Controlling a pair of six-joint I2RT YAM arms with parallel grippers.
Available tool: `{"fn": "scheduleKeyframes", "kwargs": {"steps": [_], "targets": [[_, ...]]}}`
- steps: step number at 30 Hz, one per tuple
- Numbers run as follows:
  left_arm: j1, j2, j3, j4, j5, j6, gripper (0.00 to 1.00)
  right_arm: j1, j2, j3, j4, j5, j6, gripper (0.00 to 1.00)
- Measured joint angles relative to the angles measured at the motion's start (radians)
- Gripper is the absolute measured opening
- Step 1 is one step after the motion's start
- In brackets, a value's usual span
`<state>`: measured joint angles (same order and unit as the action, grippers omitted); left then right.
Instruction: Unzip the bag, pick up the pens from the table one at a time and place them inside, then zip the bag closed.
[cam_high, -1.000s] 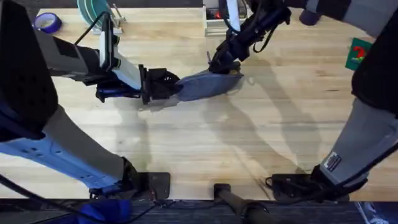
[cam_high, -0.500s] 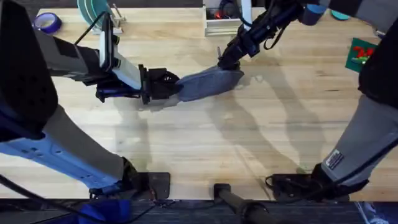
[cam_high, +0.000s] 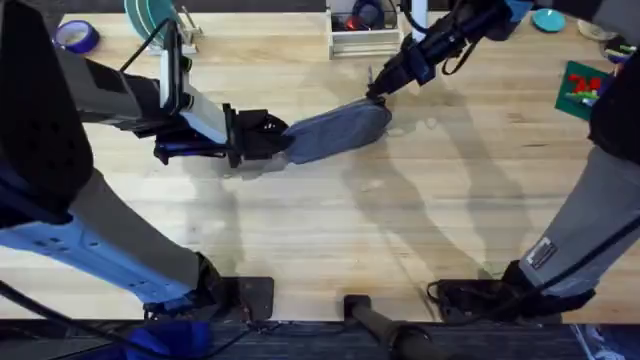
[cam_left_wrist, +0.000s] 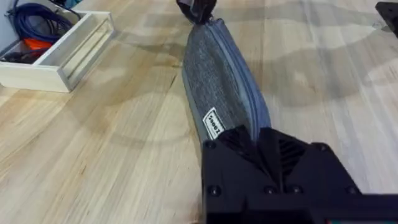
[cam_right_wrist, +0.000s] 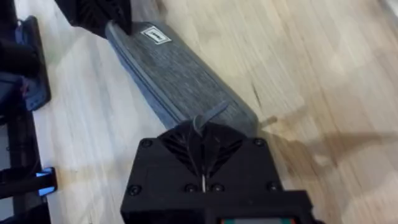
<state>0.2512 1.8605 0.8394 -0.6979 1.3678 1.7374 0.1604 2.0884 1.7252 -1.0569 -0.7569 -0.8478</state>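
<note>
The blue-grey bag (cam_high: 338, 130) is held slanted above the table (cam_high: 400, 220), stretched between both grippers, and its zipper looks closed along the top. My left gripper (cam_high: 272, 137) is shut on the bag's near-left end (cam_left_wrist: 214, 124). At the far-right end my right gripper (cam_high: 378, 88) is shut on the small zipper pull (cam_right_wrist: 208, 115). The left wrist view looks along the bag's length (cam_left_wrist: 217, 81) to the right gripper (cam_left_wrist: 198, 9) at the far tip. The right wrist view shows the bag (cam_right_wrist: 174, 74) running to the left gripper (cam_right_wrist: 99, 15). The pens are out of view.
A white wooden tray (cam_high: 358, 42) holding cables stands just behind the bag, also visible as the tray (cam_left_wrist: 59, 53). A blue tape roll (cam_high: 75, 35) sits at the back left. A green card (cam_high: 578, 85) and a teal dish (cam_high: 548, 18) sit at the back right.
My right gripper has moved rightward and toward the back along the bag's far end. The bag has stretched out straighter. The left gripper has stayed put.
</note>
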Motion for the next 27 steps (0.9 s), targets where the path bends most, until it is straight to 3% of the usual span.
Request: {"fn": "scheduleKeyframes", "kwargs": {"steps": [9,27], "targets": [[0.000,0.000,0.000,0.011,0.000,0.000,0.042,-0.046,0.000,0.000,-0.038,0.071,-0.001,0.033],[0.000,0.000,0.000,0.018,0.000,0.000,0.042,-0.047,0.000,0.000,-0.041,0.133,-0.001,0.033]]}}
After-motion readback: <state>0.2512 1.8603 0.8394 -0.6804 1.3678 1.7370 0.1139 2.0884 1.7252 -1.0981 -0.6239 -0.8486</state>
